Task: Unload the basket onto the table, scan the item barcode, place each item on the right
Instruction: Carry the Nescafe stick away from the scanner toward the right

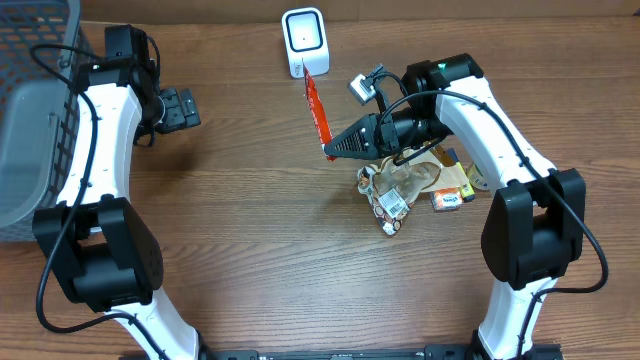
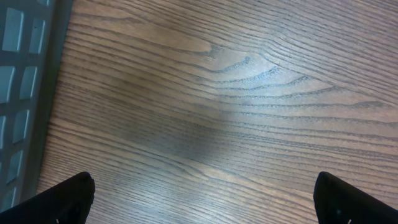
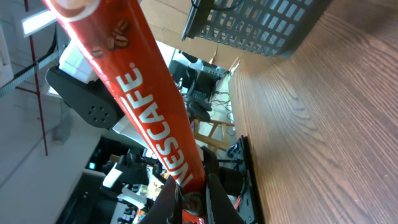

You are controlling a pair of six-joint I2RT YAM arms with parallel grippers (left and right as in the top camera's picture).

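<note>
We see the right end effector (image 1: 332,152) closed tight on one end of a red coffee stick (image 1: 317,108). The stick is off the surface (image 1: 250,230). It slants away from the jaws towards the white scanner (image 1: 303,40) at the far edge. Its free end lies just beside the scanner's base in the picture, and we cannot tell whether the two touch. The right wrist view shows white "NESCAFE" lettering running along the stick, with the pinched end between the dark fingers (image 3: 168,202). We can make out no barcode on the side that shows.

The left end effector (image 1: 185,108) stands wide open and holds nothing. It hangs over bare wood, near the grey basket (image 1: 30,120) at the left edge. A small heap of packets (image 1: 405,185) lies on the surface just under the right arm, well apart from the scanner.
</note>
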